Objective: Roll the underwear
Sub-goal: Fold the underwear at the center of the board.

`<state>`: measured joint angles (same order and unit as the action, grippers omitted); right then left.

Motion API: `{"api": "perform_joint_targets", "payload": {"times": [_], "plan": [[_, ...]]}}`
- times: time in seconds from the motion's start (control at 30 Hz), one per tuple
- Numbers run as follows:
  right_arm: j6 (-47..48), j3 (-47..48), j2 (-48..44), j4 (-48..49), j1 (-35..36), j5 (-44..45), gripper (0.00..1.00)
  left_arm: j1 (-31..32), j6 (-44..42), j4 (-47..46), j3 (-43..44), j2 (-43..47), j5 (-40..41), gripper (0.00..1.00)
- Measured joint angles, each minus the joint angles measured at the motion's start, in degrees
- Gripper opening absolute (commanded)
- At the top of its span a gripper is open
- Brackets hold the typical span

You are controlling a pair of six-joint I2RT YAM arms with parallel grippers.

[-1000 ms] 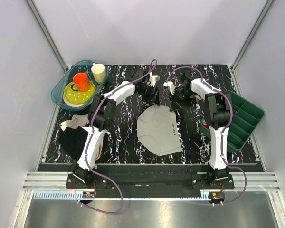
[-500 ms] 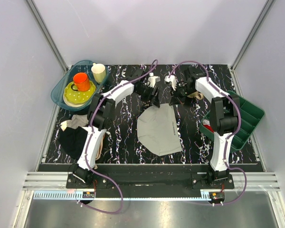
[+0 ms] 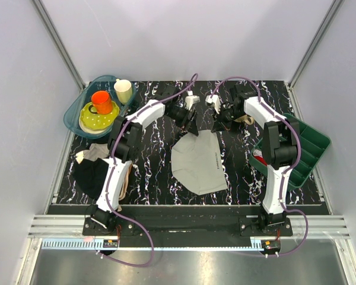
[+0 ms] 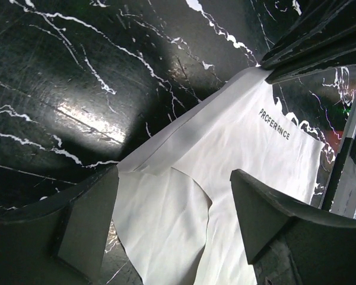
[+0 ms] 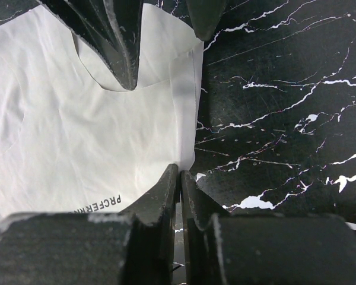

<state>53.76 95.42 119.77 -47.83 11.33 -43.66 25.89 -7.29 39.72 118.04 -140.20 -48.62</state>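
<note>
At the centre of the black, white-veined marble worktop [image 3: 145, 157], the plain light grey underwear [image 3: 199, 161] of thin, soft fabric lies flat between the two arms, its far edge now drawn into a near-straight line. A second ago that edge curved round and loose. In the interval the right arm has risen at the garment's far right corner, and the left arm has barely moved. The right gripper [image 5: 179, 172] has its fingers pressed together, their tips meeting at that corner in the lower middle of the right wrist view. Whether a fold of hem is nipped between them cannot be told. The left gripper [image 4: 172, 178] stands spread wide over the opposite far corner, where the curved cut of a leg opening shows between its fingers, and neither finger bears on the cloth. A line of small black lettering [image 4: 274, 124] runs along the fabric toward the upper right of the left wrist view. With the far edge squared and the piece spread smooth, the straightening looks about done. No turn of fabric has been laid over yet, so the rolling itself is not yet begun, and the straight edge would seem the natural place to start it. A teal plastic basin [image 3: 71, 116] of crockery sits at the upper left of the top view. A green compartment tray [image 3: 311, 148] sits at the right, well apart from the work.
</note>
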Motion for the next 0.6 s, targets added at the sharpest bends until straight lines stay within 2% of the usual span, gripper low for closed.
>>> {"api": "perform_joint_targets", "payload": {"times": [0.33,0.47,0.6], "plan": [[0.0,0.0,0.0,0.0,0.0,-0.1,0.13,1.6,-3.1,-0.2,0.0,0.0,0.8,0.72],[0.0,0.0,0.0,0.0,0.0,-0.5,0.12,2.6,-3.9,-0.3,0.0,0.0,3.3,0.69],[0.0,0.0,0.0,-0.1,0.0,-0.6,0.12,3.3,-4.9,-0.4,0.0,0.0,6.8,0.7]]}}
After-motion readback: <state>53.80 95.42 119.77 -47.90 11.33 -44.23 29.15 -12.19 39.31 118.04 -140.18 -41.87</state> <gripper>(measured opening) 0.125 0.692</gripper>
